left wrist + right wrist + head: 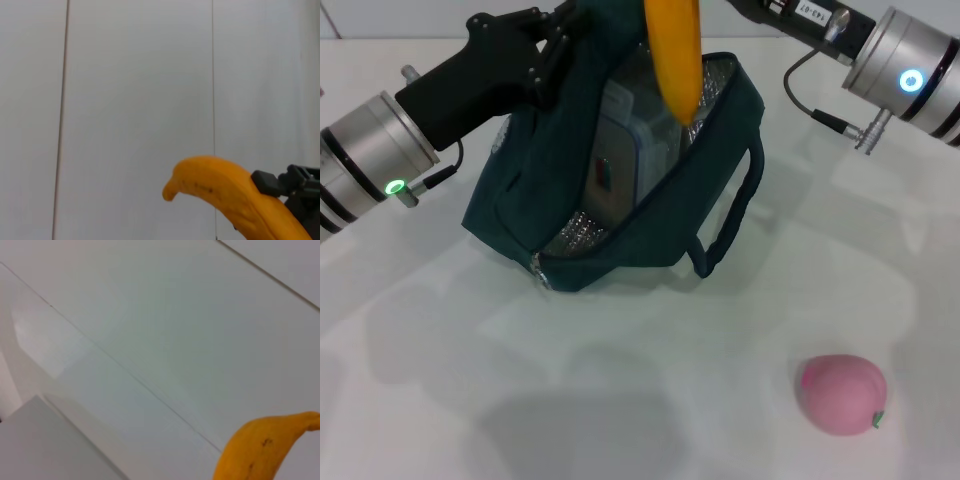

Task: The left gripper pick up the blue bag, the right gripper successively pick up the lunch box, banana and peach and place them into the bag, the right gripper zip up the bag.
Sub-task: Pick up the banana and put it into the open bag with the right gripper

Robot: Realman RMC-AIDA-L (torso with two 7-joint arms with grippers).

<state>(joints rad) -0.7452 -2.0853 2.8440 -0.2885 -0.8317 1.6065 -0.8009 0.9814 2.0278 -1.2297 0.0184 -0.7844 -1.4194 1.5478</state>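
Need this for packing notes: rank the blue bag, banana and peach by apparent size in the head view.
1. blue bag, clearly largest.
2. banana and peach: unsure; the banana is cut off by the frame edge and hangs nearer the camera.

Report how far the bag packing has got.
Done: the left gripper holds the blue bag open, and the lunch box sits inside. In hand: the banana hangs over the opening. Left: the peach lies on the table, and the bag is unzipped.
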